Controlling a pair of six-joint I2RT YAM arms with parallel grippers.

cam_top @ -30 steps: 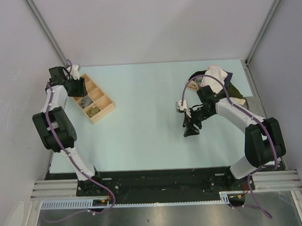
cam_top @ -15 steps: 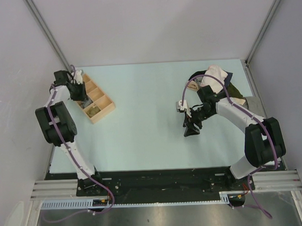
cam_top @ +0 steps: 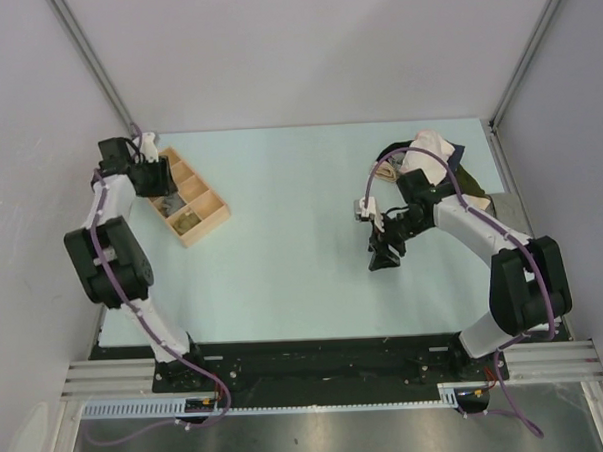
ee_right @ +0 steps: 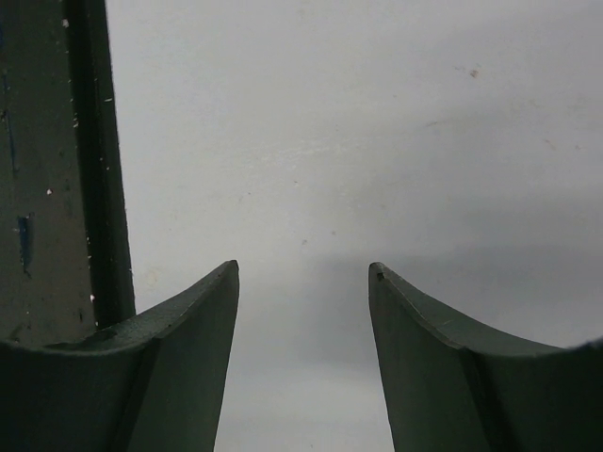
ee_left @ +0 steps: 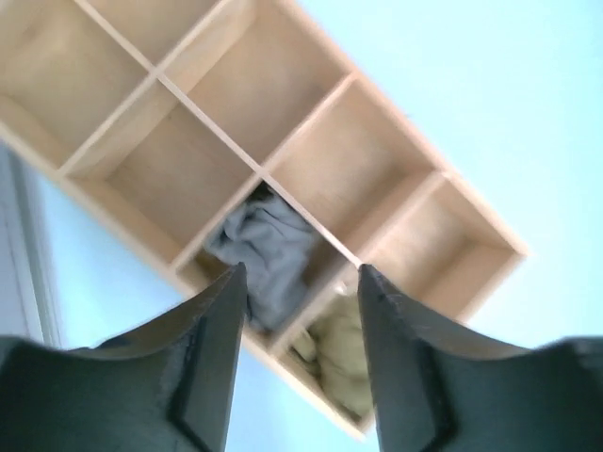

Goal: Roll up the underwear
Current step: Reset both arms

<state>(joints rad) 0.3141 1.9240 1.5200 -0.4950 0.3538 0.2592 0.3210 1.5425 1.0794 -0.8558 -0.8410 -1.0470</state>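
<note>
A grey underwear bundle lies in one compartment of the wooden divided tray; in the top view it is a small grey patch. My left gripper hangs open and empty just above that compartment, at the tray's far left end in the top view. My right gripper is open and empty over bare table at centre right. The right wrist view shows only a plain grey surface between its fingers.
An olive-yellow garment fills the neighbouring tray compartment; the other compartments are empty. A pile with a pale pink-white garment and a dark garment lies at the back right, behind the right arm.
My left gripper is almost where it was, over the tray. My right gripper has shifted slightly to the right.
</note>
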